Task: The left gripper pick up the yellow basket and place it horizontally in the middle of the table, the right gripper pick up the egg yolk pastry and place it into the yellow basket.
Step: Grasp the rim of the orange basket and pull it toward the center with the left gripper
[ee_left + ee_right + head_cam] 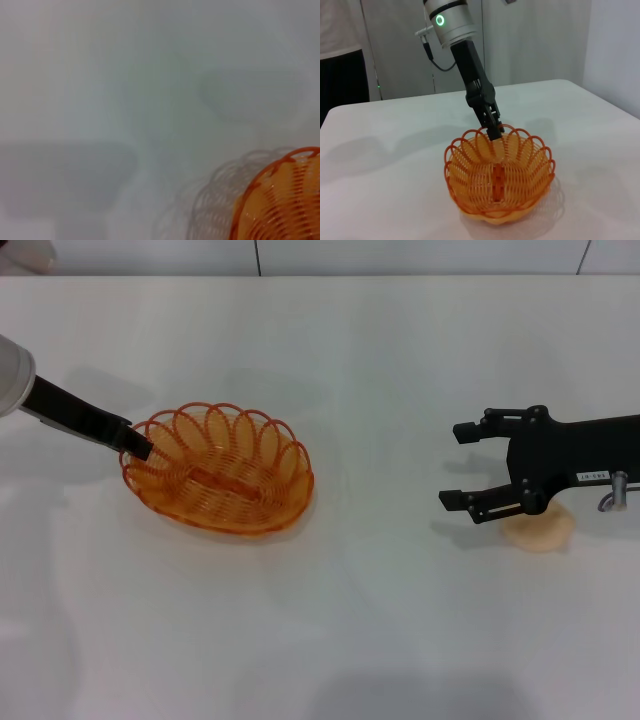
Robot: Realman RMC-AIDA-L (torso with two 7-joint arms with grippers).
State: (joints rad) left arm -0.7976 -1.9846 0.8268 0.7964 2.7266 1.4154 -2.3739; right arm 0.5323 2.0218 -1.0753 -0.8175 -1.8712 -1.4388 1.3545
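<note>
Orange basket strands sit between our left gripper's closing fingers; the yellow basket (220, 483) rests left of centre on the table (380, 620). Our right gripper (462, 466) hovers spread, the egg yolk pastry (540, 530) beneath its body.

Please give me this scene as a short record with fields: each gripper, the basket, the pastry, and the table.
left gripper: closing on the yellow basket's rim, left end
yellow basket: on the table, nothing inside
right gripper: open, hovering beside the pastry
egg yolk pastry: on the table, partly under the right arm
table: white
</note>
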